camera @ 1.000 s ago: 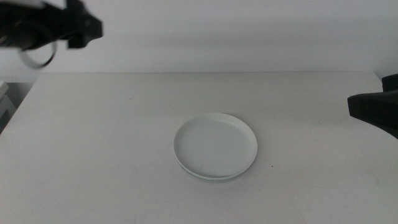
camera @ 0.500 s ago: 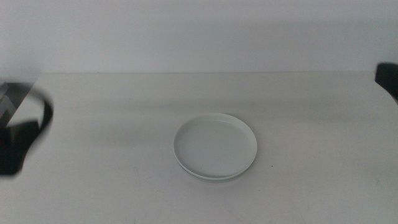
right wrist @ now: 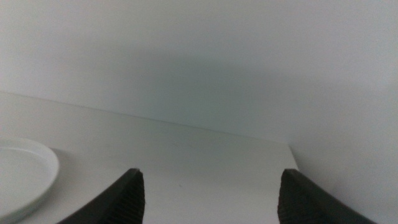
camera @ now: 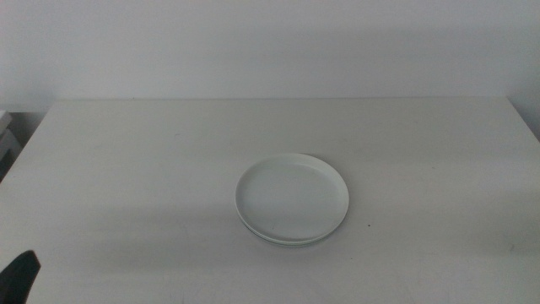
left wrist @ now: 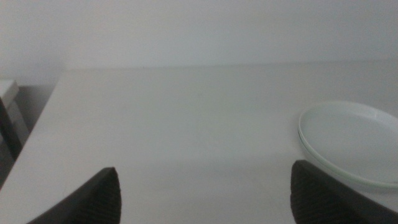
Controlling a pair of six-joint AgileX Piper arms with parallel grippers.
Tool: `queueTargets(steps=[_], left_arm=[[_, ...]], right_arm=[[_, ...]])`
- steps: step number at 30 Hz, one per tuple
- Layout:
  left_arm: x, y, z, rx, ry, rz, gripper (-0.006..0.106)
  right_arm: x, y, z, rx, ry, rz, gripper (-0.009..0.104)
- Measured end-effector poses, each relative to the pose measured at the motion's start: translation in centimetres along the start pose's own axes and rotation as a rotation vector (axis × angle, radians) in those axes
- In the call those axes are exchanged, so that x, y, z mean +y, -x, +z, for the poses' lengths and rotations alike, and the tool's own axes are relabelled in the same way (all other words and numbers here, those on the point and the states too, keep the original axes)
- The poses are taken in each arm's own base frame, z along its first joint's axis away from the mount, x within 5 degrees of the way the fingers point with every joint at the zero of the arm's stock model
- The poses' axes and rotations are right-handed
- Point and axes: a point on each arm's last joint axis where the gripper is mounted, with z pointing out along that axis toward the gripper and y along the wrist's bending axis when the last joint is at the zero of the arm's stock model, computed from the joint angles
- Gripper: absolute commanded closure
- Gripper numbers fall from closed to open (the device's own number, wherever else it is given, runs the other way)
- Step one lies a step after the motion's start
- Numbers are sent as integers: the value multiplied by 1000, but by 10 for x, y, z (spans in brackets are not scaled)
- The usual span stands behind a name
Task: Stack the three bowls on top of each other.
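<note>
Middle view: stacked bowls (camera: 292,199) sit mid-table, well apart from the wide-spread left claw (left wrist: 205,190) and right claw (right wrist: 208,193).

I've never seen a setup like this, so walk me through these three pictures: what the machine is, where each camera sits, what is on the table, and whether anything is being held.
This is a two-armed robot at a white table. The middle view looks forward and down over the table. There, a stack of bowls sits near the centre; how many are in it I cannot tell.

The other two pictures come from cameras on the arms' wrists. The dark shapes rising from the bottom edge are each arm's own fingers. The left gripper is open and holds nothing; the stack lies ahead of it, to one side. The right gripper is also open and empty, with the stack at the picture's edge. Both arms are drawn back from the bowls.
</note>
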Motion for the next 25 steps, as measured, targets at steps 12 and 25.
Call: queueTargets(steps=[12,25], left_arm=[[6,-54,15,-44,31,-10,10],[7,-75,21,30,31,-14,10]], right_arm=[[8,-60,-10,27,-24,6,39],[8,-61,-10,25,-22,5,39]])
